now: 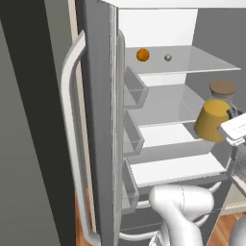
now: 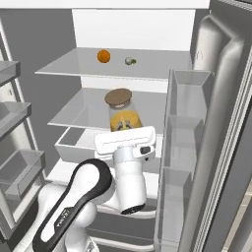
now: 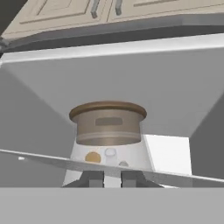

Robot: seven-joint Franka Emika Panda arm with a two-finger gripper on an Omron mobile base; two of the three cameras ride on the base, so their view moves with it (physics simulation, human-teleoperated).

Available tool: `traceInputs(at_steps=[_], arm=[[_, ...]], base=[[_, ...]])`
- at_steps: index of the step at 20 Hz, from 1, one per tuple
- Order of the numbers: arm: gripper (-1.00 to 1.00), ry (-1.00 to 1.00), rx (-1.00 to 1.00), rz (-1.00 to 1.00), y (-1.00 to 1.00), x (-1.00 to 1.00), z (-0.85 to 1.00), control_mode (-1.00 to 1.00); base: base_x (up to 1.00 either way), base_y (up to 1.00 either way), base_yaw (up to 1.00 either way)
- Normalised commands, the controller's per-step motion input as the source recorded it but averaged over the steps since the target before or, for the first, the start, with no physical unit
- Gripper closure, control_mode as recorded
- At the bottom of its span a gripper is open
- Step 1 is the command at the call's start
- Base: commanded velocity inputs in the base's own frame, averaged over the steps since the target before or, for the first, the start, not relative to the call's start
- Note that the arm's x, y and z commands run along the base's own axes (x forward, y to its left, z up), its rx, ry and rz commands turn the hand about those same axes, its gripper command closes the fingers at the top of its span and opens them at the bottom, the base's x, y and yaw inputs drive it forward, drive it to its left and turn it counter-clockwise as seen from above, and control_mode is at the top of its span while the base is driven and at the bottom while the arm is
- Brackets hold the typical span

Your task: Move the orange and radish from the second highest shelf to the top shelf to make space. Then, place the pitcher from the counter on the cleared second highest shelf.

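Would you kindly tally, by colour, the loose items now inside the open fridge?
Bright orange: 1, the smooth orange ball
Pale grey-green: 1, the tiny radish ball
Total: 2

Arm reaching forward, wrist level — hand clamped shut, fingers nearly together.

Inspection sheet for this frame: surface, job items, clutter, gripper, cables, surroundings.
Surface: second highest shelf bare where it shows.
Job's things: orange and radish on the top shelf, apart. Pitcher, amber with a brown lid, held in front of the second highest shelf.
Clutter: nothing seen.
Grippers: gripper shut on the pitcher.
Cables: nothing seen.
Surroundings: fridge doors open, door bins look empty; cream cabinets above.
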Motion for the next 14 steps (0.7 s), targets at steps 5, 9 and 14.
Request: traceInputs(at_steps=[5, 9, 14], arm=[[1.0, -0.13, 0.0, -0.13, 0.64, 0.53, -0.42, -1.0], [1.0, -0.05, 0.0, -0.14, 0.7, 0.55, -0.41, -1.0], [1.0, 0.0, 0.0, -0.14, 0.68, 0.48, -0.26, -1.0]], base=[[0.0, 0.0, 0.0], [0.0, 0.0, 0.0], [0.0, 0.0, 0.0]])
